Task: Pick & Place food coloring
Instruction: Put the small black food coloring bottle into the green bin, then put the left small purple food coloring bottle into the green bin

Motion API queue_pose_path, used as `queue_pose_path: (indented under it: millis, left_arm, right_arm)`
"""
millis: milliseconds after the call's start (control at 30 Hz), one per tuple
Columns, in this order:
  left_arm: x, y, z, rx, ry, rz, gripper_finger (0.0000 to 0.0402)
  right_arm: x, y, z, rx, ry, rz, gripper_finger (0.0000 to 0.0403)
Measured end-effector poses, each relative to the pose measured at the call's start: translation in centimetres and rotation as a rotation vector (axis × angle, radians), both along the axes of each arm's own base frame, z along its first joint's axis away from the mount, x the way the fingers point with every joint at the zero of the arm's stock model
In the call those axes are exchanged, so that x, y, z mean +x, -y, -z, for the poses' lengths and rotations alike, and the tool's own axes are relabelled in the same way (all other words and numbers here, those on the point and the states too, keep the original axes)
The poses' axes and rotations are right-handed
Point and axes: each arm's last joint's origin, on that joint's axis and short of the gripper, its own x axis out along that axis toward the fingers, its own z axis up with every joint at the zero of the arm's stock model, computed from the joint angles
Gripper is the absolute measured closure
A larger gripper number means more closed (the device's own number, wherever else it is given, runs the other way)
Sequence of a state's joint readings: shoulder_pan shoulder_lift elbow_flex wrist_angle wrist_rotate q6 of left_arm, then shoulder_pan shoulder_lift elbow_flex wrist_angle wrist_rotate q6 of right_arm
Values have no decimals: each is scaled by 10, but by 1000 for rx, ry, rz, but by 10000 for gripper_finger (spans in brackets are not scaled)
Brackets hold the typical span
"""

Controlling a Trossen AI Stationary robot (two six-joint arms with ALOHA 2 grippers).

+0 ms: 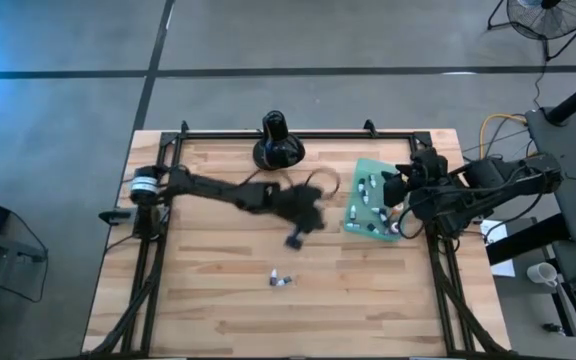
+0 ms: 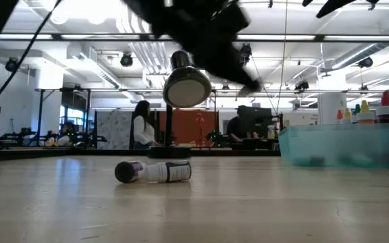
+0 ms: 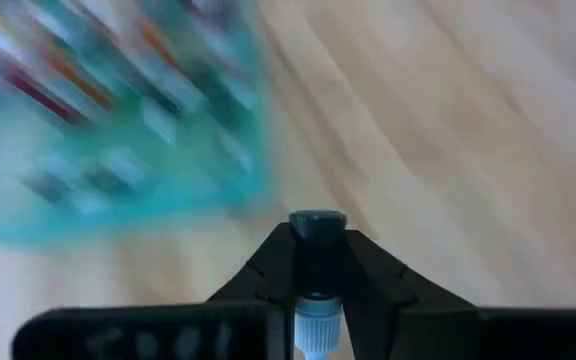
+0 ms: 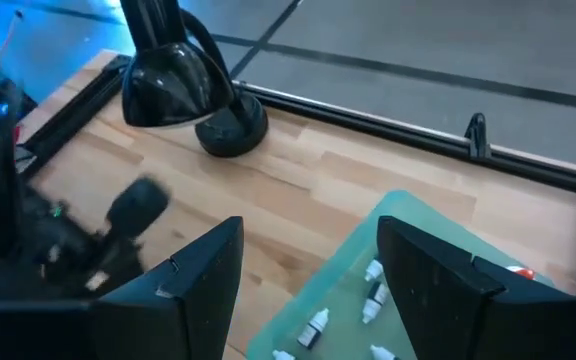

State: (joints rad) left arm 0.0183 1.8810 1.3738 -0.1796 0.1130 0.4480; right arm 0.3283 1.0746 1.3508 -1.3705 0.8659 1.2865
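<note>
A black desk lamp with a bulbous shade stands at the far edge of the wooden table, the teal-green tray lies near it toward the table's right side, and people stand in the room well behind the lamp.

— Overhead camera: straight down, far, whole table. Low one: tabletop height, level, facing the room.
— Wrist cameras: close, looking past each arm's fingers. Shared: the teal tray shows in all four.
</note>
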Motion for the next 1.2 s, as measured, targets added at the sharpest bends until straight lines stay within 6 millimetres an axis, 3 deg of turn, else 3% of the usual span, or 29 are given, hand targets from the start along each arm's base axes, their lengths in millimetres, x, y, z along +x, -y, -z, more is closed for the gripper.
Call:
queue_pose_path:
  millis: [100, 200, 367, 533, 700, 900, 1067, 1200]
  left_arm:
    - [32, -18, -30, 1, 125, -9, 367]
    - [64, -29, -42, -7, 194, 0, 367]
    - [111, -38, -26, -64, 193, -8, 361]
    - [138, -41, 3, -82, 111, -65, 345]
    - [147, -46, 30, -92, 53, -123, 331]
    - [145, -48, 41, -56, 7, -189, 329]
    - [142, -46, 37, -65, -14, -215, 315]
    - [138, -36, 18, 10, 11, -279, 280]
  right_arm:
    - [-2, 1, -4, 2, 12, -2, 179]
    - [-3, 1, -6, 2, 19, -5, 179]
    - [-3, 1, -6, 8, 24, -1, 179]
    - [-3, 1, -5, 27, 33, 5, 179]
    - [-3, 0, -5, 48, 29, -3, 179]
    - [-3, 0, -5, 64, 38, 4, 179]
    - [-3, 0, -5, 64, 37, 4, 179]
    - [-3, 0, -5, 63, 36, 3, 179]
